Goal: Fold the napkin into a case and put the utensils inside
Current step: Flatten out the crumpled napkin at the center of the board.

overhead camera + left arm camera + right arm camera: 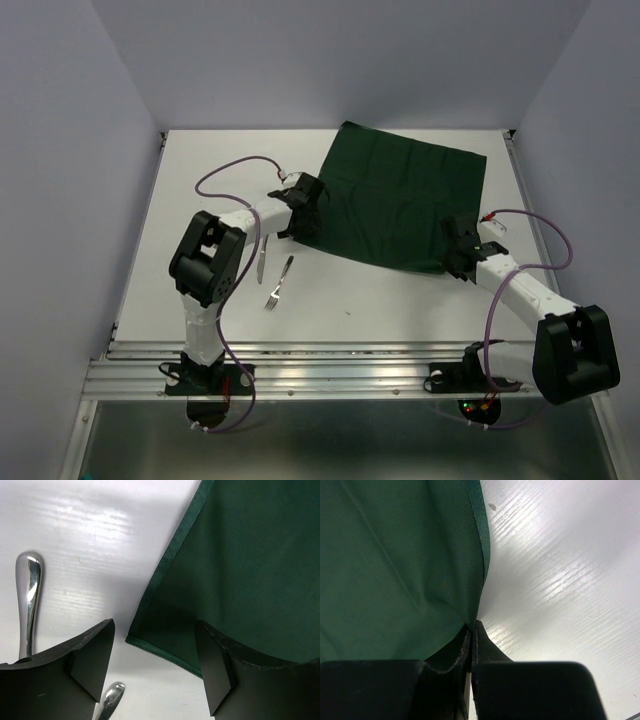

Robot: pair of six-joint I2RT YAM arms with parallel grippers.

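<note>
Pinching napkin [400, 200] corner — right gripper [472, 630]; left gripper [155, 660] agape astride another corner.

We see a robotics lab cell: plain walls [70, 150] enclose a white worktop [400, 300], arms [205, 262] bolted to an aluminium rail [340, 377].

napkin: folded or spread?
Spread. The napkin lies as one flat square, no layer doubled over; right gripper is shut on its near corner.

A dark green napkin [400, 200] lies spread flat, unfolded, turned askew; a silver knife [260, 262] and fork [279, 282] rest side by side just off its near left corner.
</note>
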